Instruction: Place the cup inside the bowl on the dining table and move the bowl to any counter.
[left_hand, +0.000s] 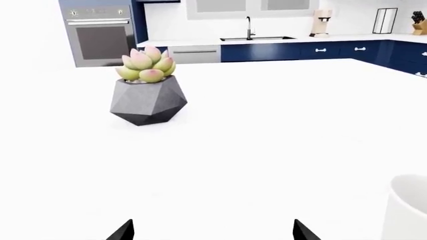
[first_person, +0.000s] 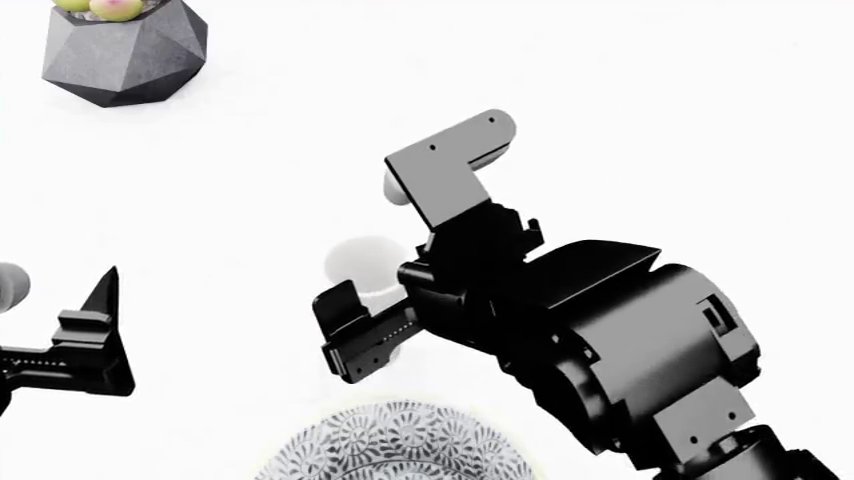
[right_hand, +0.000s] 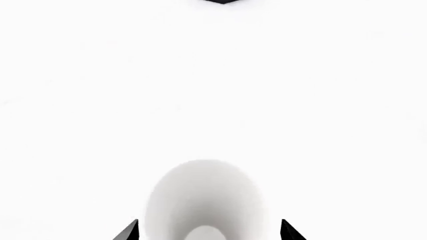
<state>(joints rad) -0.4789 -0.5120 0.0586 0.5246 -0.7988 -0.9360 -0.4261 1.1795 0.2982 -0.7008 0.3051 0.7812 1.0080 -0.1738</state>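
The plain bright white dining table (first_person: 694, 120) fills the head view, with the kitchen's white marble counter (left_hand: 280, 41) over navy blue cabinets (left_hand: 333, 51) seen far behind it from the left wrist camera. The black right gripper (first_person: 378, 270) reaches in over the tabletop, its fingers (right_hand: 287, 231) spread wide to either side of the small plain white handleless cup (right_hand: 204, 200), which stands upright on the table; whether the pads touch its wall is hard to tell against the white surface. The round bowl with the dense grey-and-white floral pattern and pale yellowish rim (first_person: 394, 445) sits on the table just nearer the robot than the cup, cut off by the picture's lower edge. The black left gripper (left_hand: 213, 231) hovers well apart to the left, fingers wide and empty. A dark grey faceted planter holding a pink-green succulent (left_hand: 148, 100) stands at the table's far left.
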